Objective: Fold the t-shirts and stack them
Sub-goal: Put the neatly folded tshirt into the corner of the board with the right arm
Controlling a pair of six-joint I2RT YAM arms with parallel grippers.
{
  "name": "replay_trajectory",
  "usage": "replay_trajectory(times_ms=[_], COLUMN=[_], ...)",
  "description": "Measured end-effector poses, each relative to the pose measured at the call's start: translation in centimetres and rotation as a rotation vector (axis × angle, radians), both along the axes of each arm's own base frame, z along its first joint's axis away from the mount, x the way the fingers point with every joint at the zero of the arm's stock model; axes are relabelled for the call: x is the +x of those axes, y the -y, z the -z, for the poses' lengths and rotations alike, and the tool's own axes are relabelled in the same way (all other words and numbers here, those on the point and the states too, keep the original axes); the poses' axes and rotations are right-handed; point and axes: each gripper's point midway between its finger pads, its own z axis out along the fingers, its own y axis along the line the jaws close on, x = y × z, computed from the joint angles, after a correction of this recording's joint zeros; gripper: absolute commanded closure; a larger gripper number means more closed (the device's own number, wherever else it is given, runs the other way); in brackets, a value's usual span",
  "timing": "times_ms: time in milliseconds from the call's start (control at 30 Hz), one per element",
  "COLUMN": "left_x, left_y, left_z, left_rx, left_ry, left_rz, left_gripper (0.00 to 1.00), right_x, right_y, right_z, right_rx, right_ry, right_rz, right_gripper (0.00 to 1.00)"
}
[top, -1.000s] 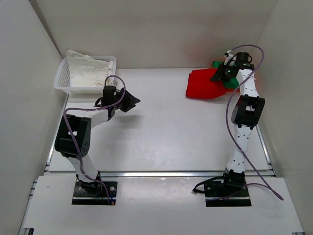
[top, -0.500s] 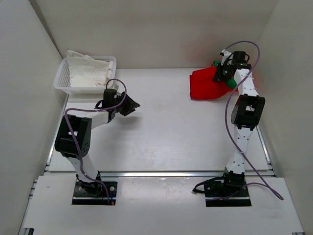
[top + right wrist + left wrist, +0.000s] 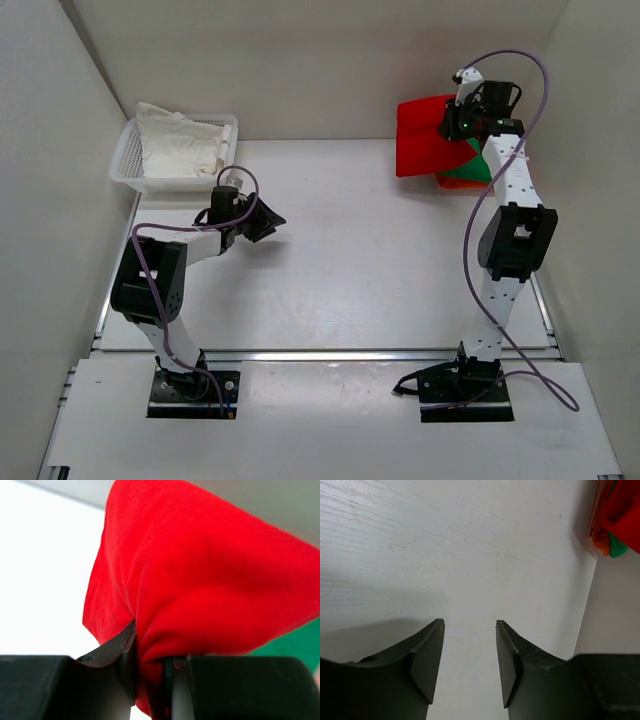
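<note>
The red t-shirt [image 3: 425, 135] is clamped in the right gripper [image 3: 149, 660] and held up at one o'clock, over the green t-shirt [image 3: 468, 172]. The left gripper [image 3: 470, 652] is seen parted and empty at ten o'clock

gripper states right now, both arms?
Left gripper: open, holding nothing.
Right gripper: closed on the red t-shirt.
</note>
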Motion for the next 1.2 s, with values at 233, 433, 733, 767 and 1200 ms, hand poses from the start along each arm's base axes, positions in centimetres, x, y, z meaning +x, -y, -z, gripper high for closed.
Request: replay_trajectory(times_ms=[233, 433, 733, 767, 1200], left_x=[-0.3, -0.6, -1.0, -1.1, -2.9], left_y=[-0.4, -0.5, 0.0, 0.1, 1.0], left_z=[-0.3, 0.1, 0.8, 1.0, 2.3], left_rx=[0.010, 0.017, 0.031, 0.033, 0.044], left_ry=[0.013, 0.008, -0.005, -0.011, -0.049], left_rz=[0.002, 0.006, 0.019, 0.022, 0.044], left_gripper=[0.44, 0.43, 0.44, 0.44, 0.44], right_x=[3.3, 5.0, 5.4, 5.6, 3.4], right_y=[7.7, 14.0, 16.0, 15.9, 11.8], right_z=[-3.1, 2.3, 12.7, 12.5, 4.1], right_rx=[0.014, 0.040, 0.038, 0.028, -0.052], right_ry=[0.120, 0.083, -0.071, -0.063, 0.024], right_rz=[0.079, 0.146, 0.182, 0.182, 0.129], right_gripper=[1.00, 1.00, 0.99, 1.00, 1.00])
